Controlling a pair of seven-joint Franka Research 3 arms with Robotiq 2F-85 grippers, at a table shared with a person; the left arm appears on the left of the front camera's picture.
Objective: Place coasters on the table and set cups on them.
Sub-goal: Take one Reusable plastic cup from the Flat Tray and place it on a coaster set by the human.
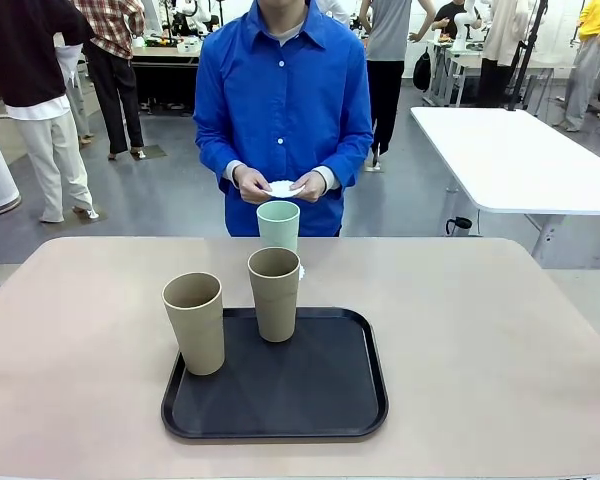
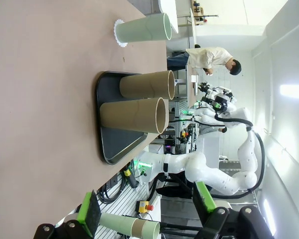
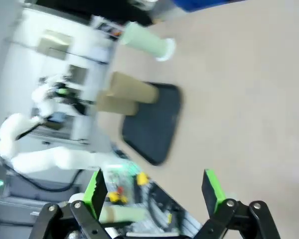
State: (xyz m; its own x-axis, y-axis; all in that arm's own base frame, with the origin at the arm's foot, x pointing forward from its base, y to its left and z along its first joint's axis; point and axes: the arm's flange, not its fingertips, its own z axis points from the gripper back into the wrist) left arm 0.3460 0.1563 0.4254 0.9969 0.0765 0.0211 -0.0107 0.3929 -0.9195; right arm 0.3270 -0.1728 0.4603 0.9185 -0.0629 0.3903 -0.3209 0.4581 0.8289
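Observation:
Two tan cups stand upright on the black tray. Behind it the mint green cup stands on a white coaster on the beige table. The person in blue holds more white coasters in both hands above the far edge. My left gripper is open, looking sideways at the tan cups and the green cup. My right gripper is open too, above bare table, with the tray, the tan cups and the green cup beyond it.
A white glossy table stands at the back right. Other people stand and walk on the grey floor behind. The beige table is bare to the left and right of the tray.

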